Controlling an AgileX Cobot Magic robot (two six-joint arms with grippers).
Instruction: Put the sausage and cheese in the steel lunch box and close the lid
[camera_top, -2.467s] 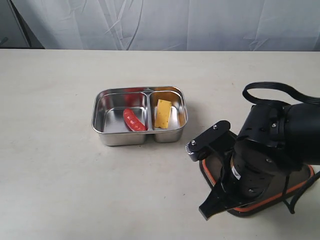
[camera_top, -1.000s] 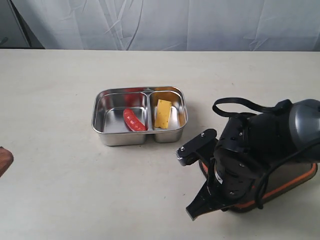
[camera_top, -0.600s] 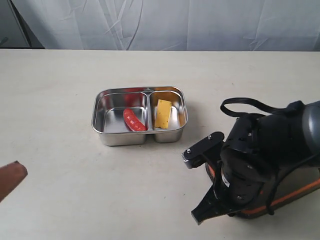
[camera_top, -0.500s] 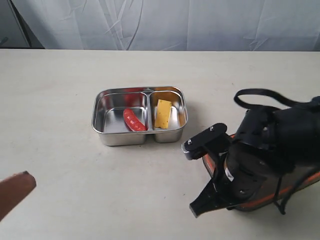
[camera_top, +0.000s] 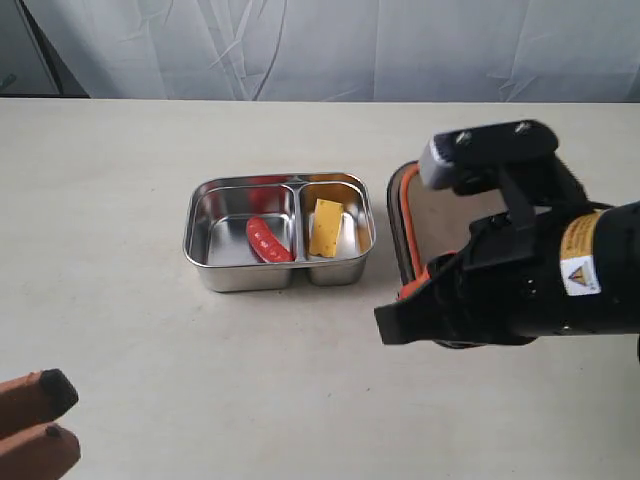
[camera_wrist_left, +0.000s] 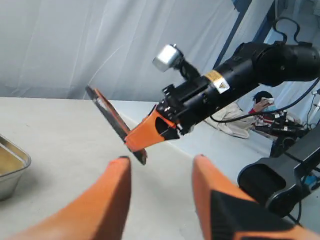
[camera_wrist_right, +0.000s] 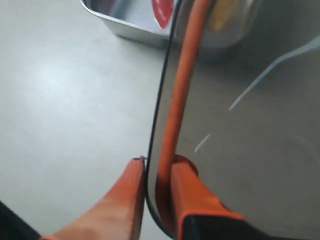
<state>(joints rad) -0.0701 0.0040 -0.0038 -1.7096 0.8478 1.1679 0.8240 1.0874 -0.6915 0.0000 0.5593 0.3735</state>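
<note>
Lid (camera_top: 440, 225), tilted, is pinched by its rim in our right claw (camera_wrist_right: 159, 162); our left claw (camera_wrist_left: 160, 161) gapes, well apart.

black arm (camera_top: 500, 300), yellow label (camera_top: 577, 268); orange claw fingers (camera_wrist_right: 122, 202), perhaps rubber-coated.

Red sausage (camera_top: 268, 240) at nine o'clock of yellow-orange cheese (camera_top: 325, 227), both inside the mirror-silver box (camera_top: 240, 276); smoky brown lid (camera_top: 440, 220) edged in orange (the same orange as the left gripper (camera_wrist_left: 159, 162) and right gripper (camera_wrist_right: 159, 162)); table (camera_top: 120, 330) pale beige.
</note>
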